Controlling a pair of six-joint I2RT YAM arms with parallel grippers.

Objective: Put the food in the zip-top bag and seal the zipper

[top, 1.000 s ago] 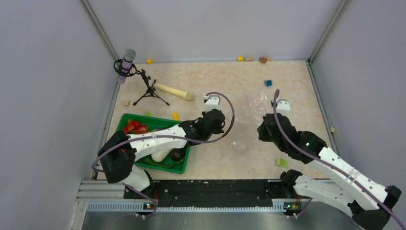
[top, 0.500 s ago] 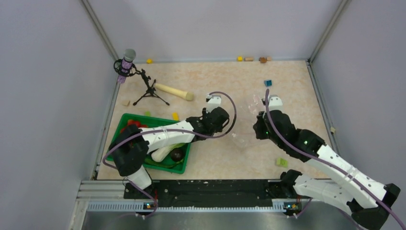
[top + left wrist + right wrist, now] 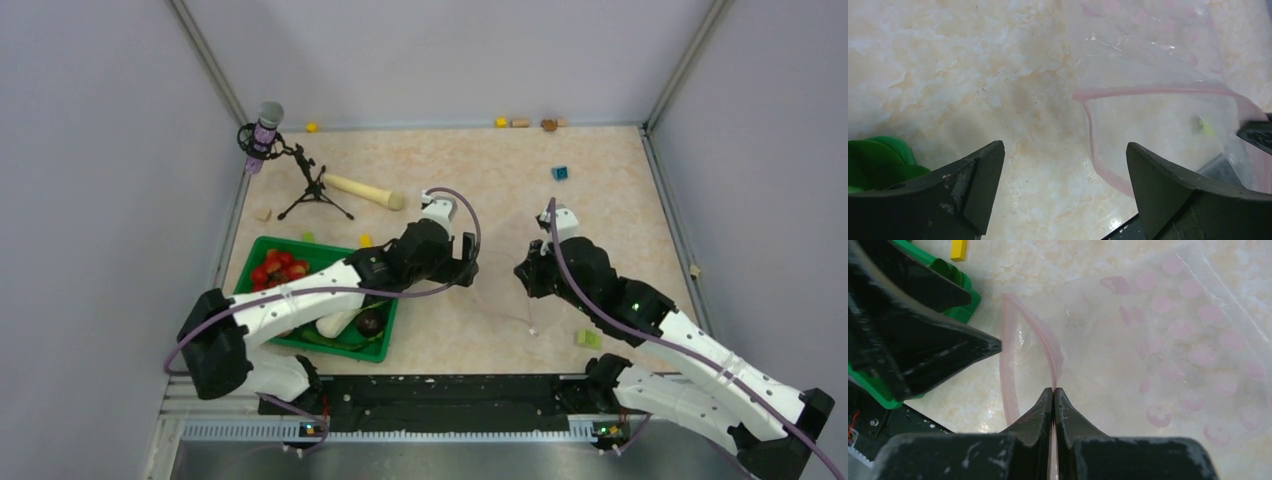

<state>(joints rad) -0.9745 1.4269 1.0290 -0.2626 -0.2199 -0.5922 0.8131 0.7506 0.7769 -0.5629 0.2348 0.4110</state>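
While my right claw (image 3: 1053, 390) pinches the zipper (image 3: 1007, 365) of the zip-top bag (image 3: 1173, 315) spread on the surface toward 1 o'clock and my left claw (image 3: 1064, 150) gapes empty, food (image 3: 277, 266) sits at 9 o'clock; I judge a hard tug could slip the thin film free, collapsing the mouth.

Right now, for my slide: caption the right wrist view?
Right gripper pinches the zipper of the zip-top bag, mouth gaping; left gripper open alongside.

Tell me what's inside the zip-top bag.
No food shows inside the zip-top bag; only tabletop shows through. Its far end is out of frame. The right tool pinches the zipper.
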